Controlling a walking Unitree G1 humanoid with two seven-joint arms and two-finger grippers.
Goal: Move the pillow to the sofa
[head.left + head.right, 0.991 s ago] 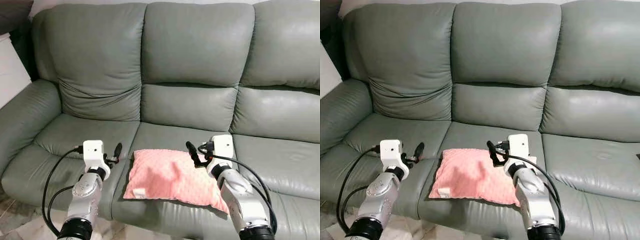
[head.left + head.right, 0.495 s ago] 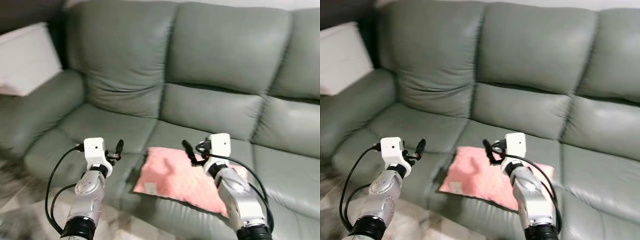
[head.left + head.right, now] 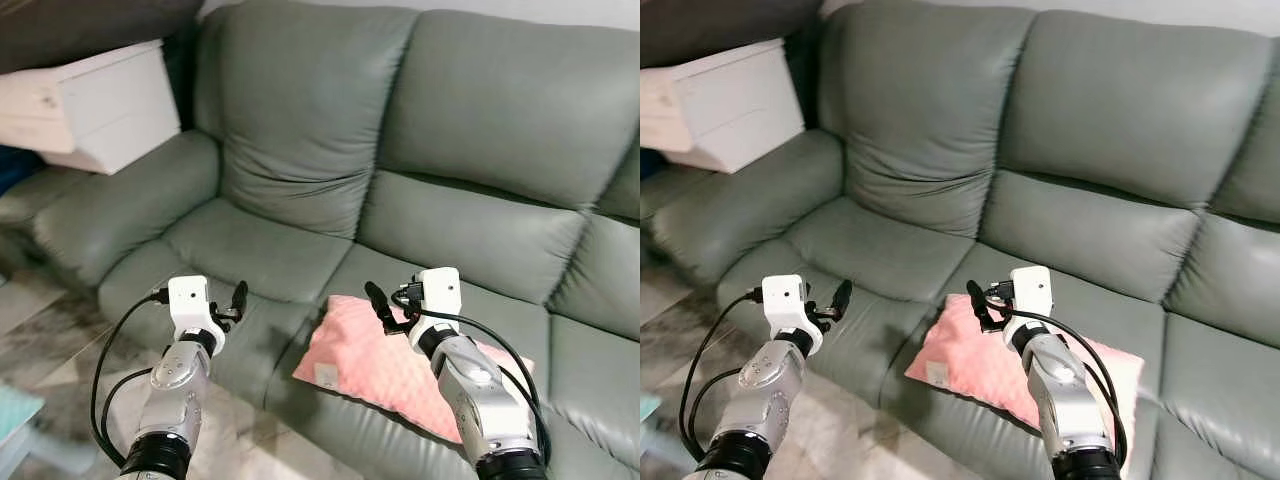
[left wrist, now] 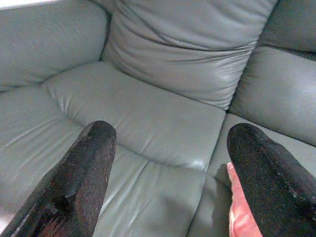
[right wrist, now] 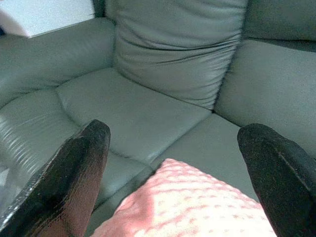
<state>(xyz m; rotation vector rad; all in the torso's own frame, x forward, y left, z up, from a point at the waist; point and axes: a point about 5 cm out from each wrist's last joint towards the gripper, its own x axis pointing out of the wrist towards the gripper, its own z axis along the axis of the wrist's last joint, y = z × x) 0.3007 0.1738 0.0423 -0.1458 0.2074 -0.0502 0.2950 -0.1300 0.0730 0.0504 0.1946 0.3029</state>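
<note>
Camera swung left; pillow (image 3: 385,362) corner apparently arm-hidden.

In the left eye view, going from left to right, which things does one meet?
White cabinet → sofa armrest → left gripper → pink pillow → right gripper.

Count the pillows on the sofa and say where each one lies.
1. A pink pillow lies flat on the green sofa, at the front edge of a seat cushion, below the right gripper. More may sit beyond the frame edges.
</note>
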